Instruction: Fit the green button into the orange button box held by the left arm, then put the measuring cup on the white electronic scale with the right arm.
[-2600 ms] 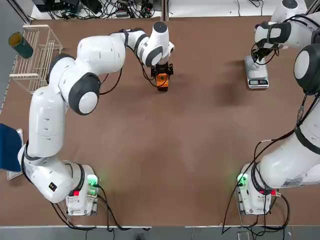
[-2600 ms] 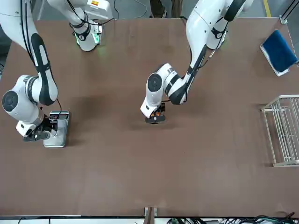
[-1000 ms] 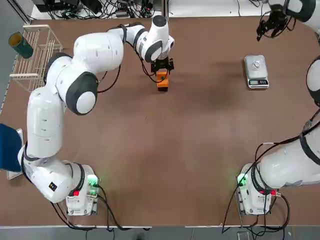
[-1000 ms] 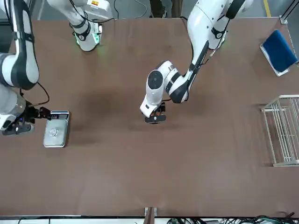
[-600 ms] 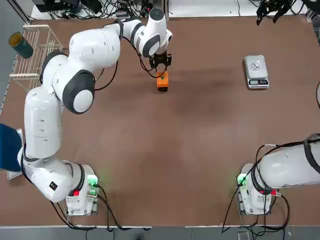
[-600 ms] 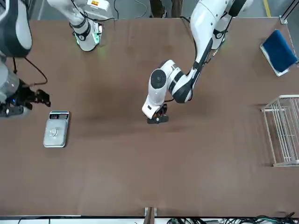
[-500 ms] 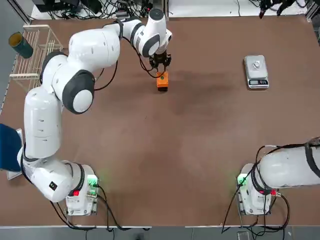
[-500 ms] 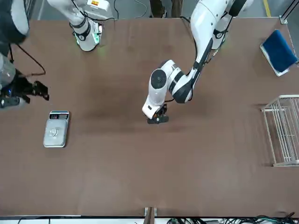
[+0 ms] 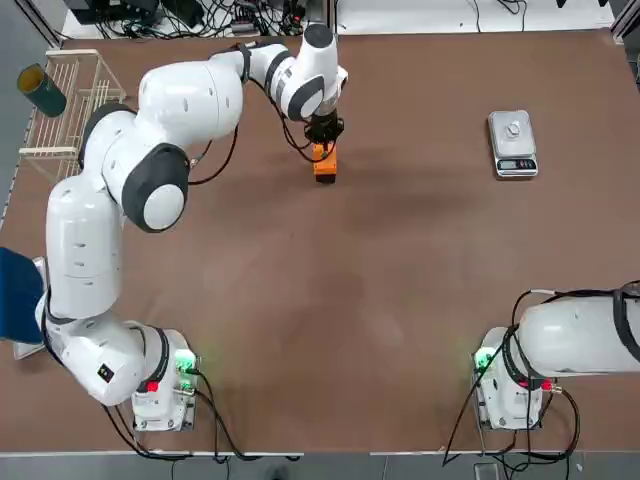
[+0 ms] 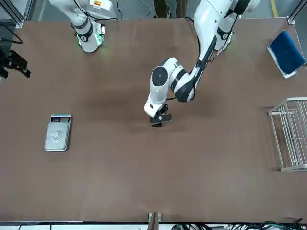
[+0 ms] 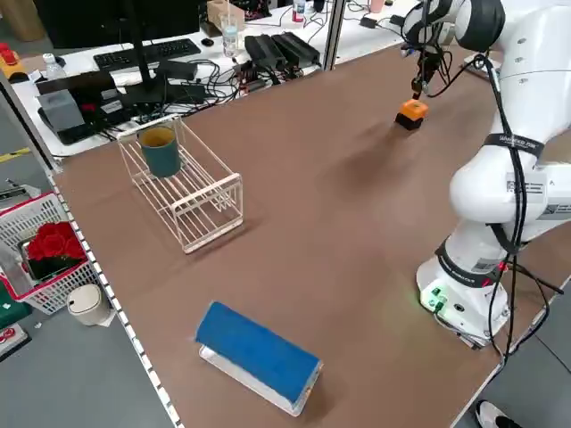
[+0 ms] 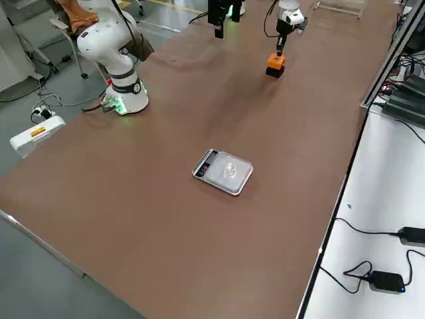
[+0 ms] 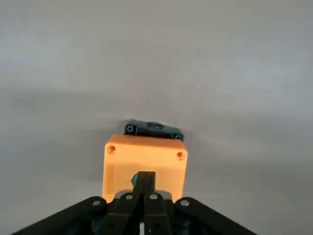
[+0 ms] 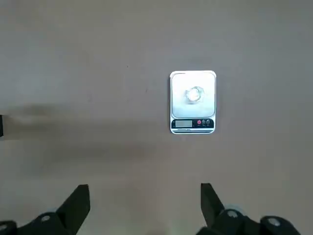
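Note:
The orange button box (image 9: 324,166) stands on a black block (image 13: 154,129) at the table's far middle. A sliver of the green button (image 13: 133,180) shows in the box's top face. My left gripper (image 9: 323,131) hangs right above the box, shut, with its closed fingertips (image 13: 145,177) down on the box's top at the button. The white electronic scale (image 9: 513,146) lies at the far right and carries the clear measuring cup (image 14: 194,95) on its plate. My right gripper (image 10: 13,62) is high and away from the scale, open and holding nothing.
A wire rack (image 9: 72,112) with a dark green cup (image 9: 41,89) stands at the far left. A blue pad (image 9: 17,296) lies at the left edge. Cables and equipment line the table's far side.
My left gripper shut its fingers and rose a little. My right arm pulled back from the scale, leaving the cup on the plate.

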